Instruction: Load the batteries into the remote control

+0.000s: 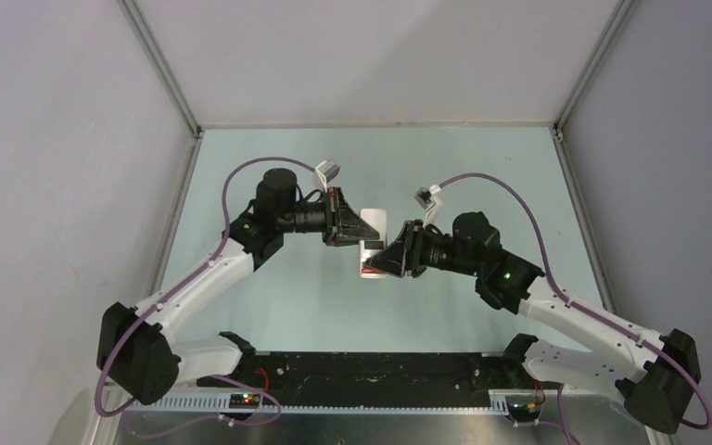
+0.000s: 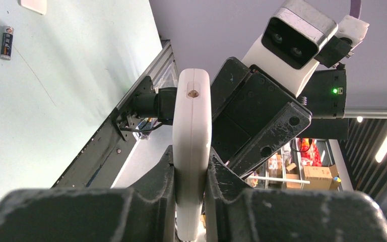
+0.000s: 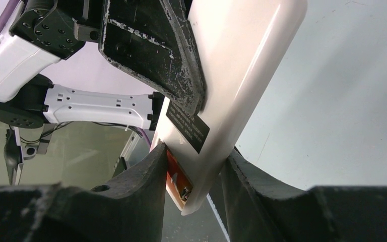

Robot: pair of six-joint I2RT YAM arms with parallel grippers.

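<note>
White plastic remote control [image 2: 192, 111]: held off the table, edge-on in the left wrist view, roughly midway between the two arms.

Left gripper [image 2: 191, 160]: jaws clamped on the remote control's two flat faces, at its upper half as the top view shows it.

Right gripper [image 3: 194, 159]: jaws stand either side of the remote control's other end, close against both faces. Whether they already pinch it cannot be told.

Orange-red strip [image 3: 174, 174]: at the remote control's lower end, beside one right finger, with a small metal contact just below it. Front panel or seated battery, cannot be told.

Dark battery [image 2: 6, 43]: lies loose on the pale green table [image 2: 55, 91], well apart from the remote control.

White cover piece [image 2: 34, 5]: on the table near the dark battery, also well apart from the remote control.

Step in hand, as judged: a two-arm hold or handover of the remote control, ahead of loading; at least one battery is not yet in.

Next move, as judged: calls for a firm right-hand hold before either gripper lets go, the open compartment turned to face an approach, and one arm freed to fetch the dark battery.
</note>
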